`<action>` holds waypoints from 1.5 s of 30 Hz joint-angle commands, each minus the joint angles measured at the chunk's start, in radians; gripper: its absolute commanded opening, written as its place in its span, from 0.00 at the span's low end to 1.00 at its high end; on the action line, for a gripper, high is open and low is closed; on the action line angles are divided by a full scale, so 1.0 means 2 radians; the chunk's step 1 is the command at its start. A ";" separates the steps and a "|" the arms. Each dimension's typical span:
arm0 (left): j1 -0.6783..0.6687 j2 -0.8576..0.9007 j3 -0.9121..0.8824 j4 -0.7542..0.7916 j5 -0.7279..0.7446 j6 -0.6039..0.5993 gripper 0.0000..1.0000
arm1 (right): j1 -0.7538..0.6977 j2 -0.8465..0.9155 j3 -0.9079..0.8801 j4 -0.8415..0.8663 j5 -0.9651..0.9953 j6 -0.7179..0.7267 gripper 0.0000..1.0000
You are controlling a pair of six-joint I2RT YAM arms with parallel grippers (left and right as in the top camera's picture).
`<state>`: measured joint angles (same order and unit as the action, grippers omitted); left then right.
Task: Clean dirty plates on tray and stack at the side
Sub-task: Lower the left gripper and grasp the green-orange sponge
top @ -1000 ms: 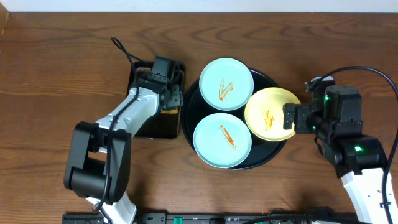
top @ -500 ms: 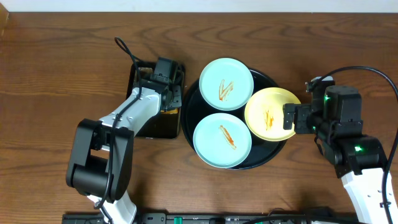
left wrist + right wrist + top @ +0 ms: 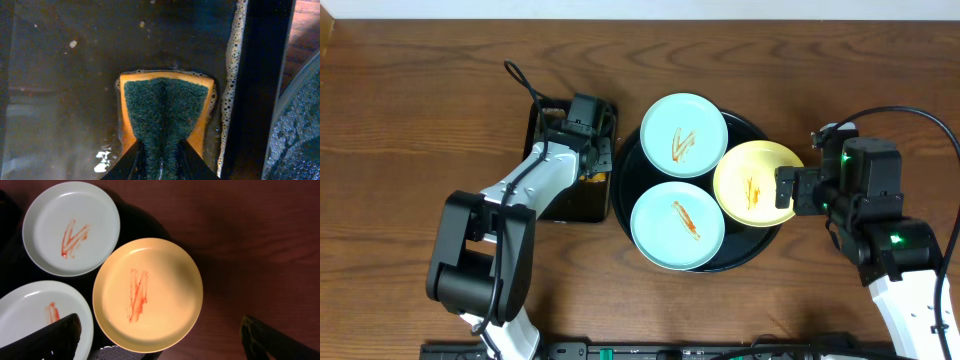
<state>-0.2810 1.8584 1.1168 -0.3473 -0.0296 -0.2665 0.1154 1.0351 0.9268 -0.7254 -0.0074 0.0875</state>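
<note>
The three streaked plates (image 3: 677,225) lie on the tray (image 3: 752,252), the yellow one (image 3: 757,183) overhanging its right rim beside the right gripper (image 3: 783,190), fingers apart, apparently to grasp it, while the left gripper (image 3: 162,160), clamped on the sponge (image 3: 165,107), wets it in the soapy basin (image 3: 575,205).

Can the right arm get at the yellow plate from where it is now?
Probably yes. The right gripper hangs open just at the edge of the yellow plate, its fingers spread wide, and nothing stands between them.
</note>
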 commanded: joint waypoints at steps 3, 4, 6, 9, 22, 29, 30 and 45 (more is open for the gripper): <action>-0.001 0.047 -0.013 -0.001 -0.002 -0.003 0.22 | 0.004 0.000 0.011 -0.002 0.003 0.006 0.99; -0.001 0.052 -0.013 -0.002 -0.002 -0.003 0.19 | 0.004 0.000 0.011 -0.003 0.003 0.006 0.99; -0.001 0.055 -0.013 -0.003 -0.002 -0.003 0.10 | 0.004 0.000 0.011 -0.003 0.003 0.006 0.99; -0.001 0.050 -0.013 -0.003 -0.003 -0.002 0.08 | 0.004 0.000 0.011 -0.002 0.003 0.006 0.99; 0.004 -0.064 -0.011 -0.007 -0.043 0.000 0.07 | 0.004 0.000 0.011 -0.002 0.003 0.006 0.99; 0.005 -0.059 -0.011 -0.009 -0.044 -0.001 0.07 | 0.004 0.000 0.011 -0.003 0.003 0.006 0.99; 0.005 -0.055 -0.011 -0.009 -0.044 -0.001 0.07 | 0.004 0.000 0.011 -0.004 0.003 0.006 0.99; 0.005 -0.051 -0.011 -0.003 -0.051 0.000 0.07 | 0.004 0.000 0.011 -0.009 0.049 0.006 0.99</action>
<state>-0.2760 1.8011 1.0931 -0.3588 -0.0982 -0.2661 0.1154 1.0351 0.9268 -0.7383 0.0254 0.0875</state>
